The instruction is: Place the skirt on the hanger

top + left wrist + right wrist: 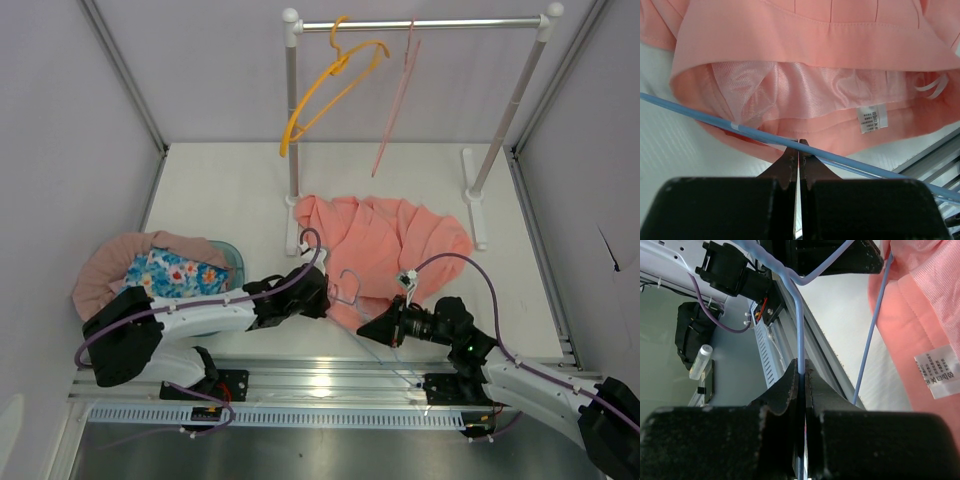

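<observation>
The pink skirt lies crumpled on the white table below the rack. Its waistband opening, shiny lining and care label face the left wrist camera, and its label edge also shows at the right wrist. A thin blue wire hanger lies at the skirt's near edge. My right gripper is shut on the hanger's wire, tips clamped around it. My left gripper is shut, its tips at the waistband's lower edge. The hanger wire crosses over them; no cloth shows between the jaws.
A clothes rack stands at the back, with a yellow hanger and a pink hanger on its bar. A basket of folded clothes sits at the left. The metal front rail runs along the near edge.
</observation>
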You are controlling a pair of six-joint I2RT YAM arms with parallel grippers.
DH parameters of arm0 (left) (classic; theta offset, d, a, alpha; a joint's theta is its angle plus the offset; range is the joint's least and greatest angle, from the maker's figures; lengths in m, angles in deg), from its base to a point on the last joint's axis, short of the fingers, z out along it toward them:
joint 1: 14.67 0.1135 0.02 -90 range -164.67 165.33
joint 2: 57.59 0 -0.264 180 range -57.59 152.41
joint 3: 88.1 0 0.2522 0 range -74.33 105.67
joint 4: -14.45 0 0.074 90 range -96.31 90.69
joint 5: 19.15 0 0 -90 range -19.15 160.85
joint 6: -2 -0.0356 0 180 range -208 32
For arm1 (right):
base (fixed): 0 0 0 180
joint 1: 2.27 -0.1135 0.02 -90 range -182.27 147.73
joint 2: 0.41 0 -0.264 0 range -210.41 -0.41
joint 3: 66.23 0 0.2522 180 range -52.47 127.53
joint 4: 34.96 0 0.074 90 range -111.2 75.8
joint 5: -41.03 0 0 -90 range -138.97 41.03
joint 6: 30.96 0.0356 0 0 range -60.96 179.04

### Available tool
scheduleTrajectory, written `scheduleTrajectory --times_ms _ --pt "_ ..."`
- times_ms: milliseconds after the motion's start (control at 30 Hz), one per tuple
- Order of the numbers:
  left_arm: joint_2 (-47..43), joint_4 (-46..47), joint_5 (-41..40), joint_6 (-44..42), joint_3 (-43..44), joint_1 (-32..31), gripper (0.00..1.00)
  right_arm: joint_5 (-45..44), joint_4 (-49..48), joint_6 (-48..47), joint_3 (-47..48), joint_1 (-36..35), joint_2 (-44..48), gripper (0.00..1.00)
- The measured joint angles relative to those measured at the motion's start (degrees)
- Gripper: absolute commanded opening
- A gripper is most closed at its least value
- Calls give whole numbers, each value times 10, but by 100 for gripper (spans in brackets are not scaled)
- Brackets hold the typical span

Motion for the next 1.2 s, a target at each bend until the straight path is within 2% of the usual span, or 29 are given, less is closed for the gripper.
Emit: scheduleTrajectory --times_ms 200,300,333,433,633,900,1033,1200 --pt "10 -1 -17 1 2 -14 0 -1 16 -5 0 0 -1 0" --pt "10 -9 -24 3 2 -16 13 -8 26 -12 1 0 -3 0" --pt "10 -14 -28 6 2 -18 21 -11 33 -15 4 0 -5 0" --pt "2 -24 -38 13 2 -26 32 -26 64 -27 21 0 -9 0" --pt "-28 -48 -60 15 2 -32 37 -78 166 -55 87 0 -25 0" --pt "-44 -53 -72 12 2 -32 41 -159 317 -113 224 0 -106 0" --pt "-55 -54 -78 10 2 -32 49 -187 360 -151 282 1 -166 0" --pt "-76 -66 -83 1 2 -32 55 -212 381 -192 303 1 -228 0"
